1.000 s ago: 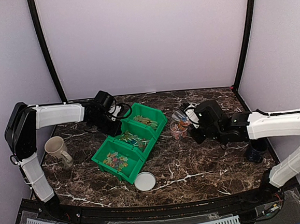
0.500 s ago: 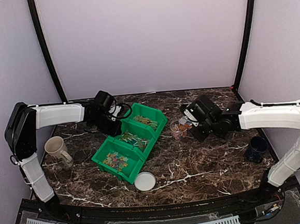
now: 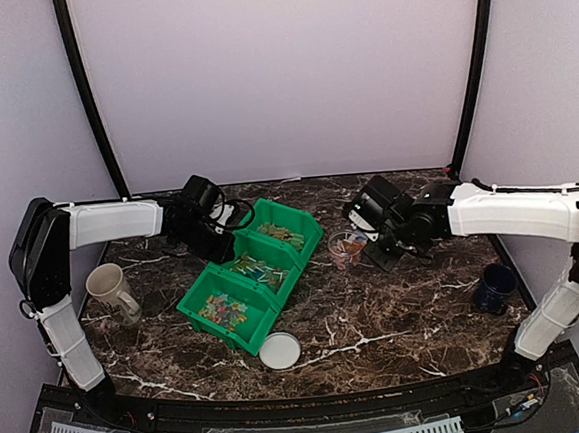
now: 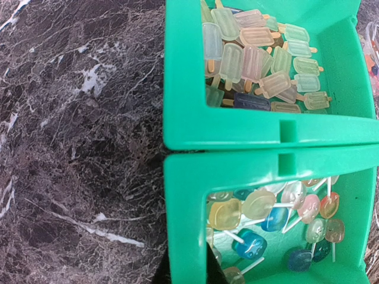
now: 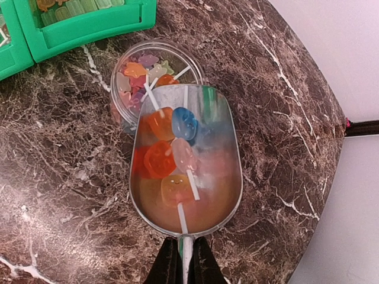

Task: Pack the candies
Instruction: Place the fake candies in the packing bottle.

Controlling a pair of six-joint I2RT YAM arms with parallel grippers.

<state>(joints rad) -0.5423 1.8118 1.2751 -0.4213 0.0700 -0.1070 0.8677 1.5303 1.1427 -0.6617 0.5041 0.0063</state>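
Right wrist: candies (image 5: 172, 160) fill scoop (image 5: 228, 189), seemingly over cup (image 5: 115, 89).

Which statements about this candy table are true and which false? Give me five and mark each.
1. The right gripper holds a clear scoop loaded with candies. True.
2. The left gripper is closed on the green bin's wall. True.
3. The scoop's tip is over the green bin. False: it is over the clear round container beside the bin.
4. The white lid is on the container. False: it lies on the table, near the bin's near end.
5. Both mugs stand on the left. False: the beige mug is left, the dark blue mug right.
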